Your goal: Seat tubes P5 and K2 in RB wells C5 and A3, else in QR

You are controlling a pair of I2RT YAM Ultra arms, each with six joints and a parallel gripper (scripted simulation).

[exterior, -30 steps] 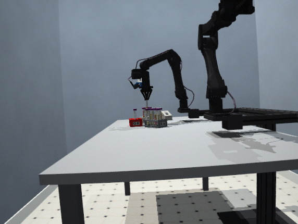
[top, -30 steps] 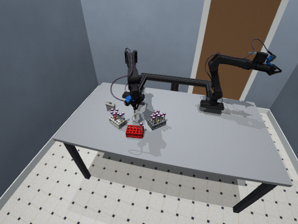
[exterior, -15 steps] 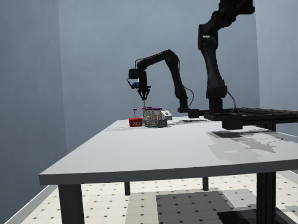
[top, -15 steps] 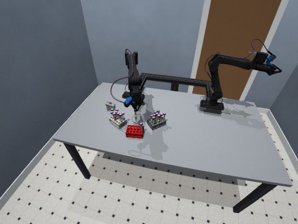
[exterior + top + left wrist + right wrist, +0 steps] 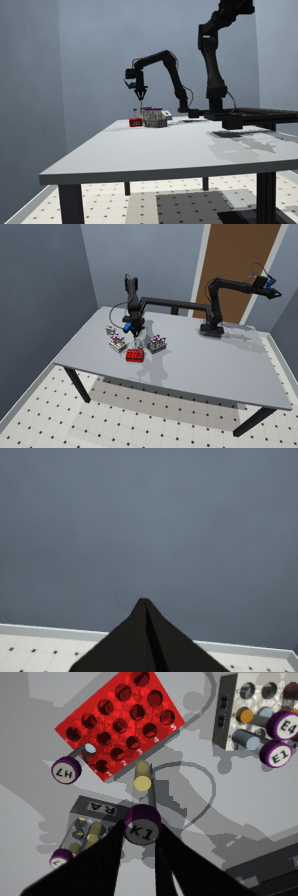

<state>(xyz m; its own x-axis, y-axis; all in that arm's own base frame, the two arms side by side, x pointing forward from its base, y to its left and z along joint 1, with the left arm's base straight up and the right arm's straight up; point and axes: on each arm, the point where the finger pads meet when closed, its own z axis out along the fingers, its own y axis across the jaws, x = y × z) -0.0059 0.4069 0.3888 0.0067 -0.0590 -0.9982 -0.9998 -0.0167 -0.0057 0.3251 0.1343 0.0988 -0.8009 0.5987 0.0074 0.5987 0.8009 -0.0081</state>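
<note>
my right gripper (image 5: 136, 335) (image 5: 140, 99) (image 5: 140, 829), fingers narrowly parted and clamped on tube k1 (image 5: 135, 344) (image 5: 140, 107) (image 5: 142, 783), had it hanging upright above the bench between the grey rack (image 5: 157, 350) (image 5: 163, 125) (image 5: 77, 806) and white rack (image 5: 117, 349) (image 5: 220, 732), while my left gripper (image 5: 280, 294) (image 5: 143, 606) was far off, shut empty.

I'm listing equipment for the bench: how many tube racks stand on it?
3: the red rack, the grey rack marked RA, and the white rack on the red rack's other side from the grey.
</note>
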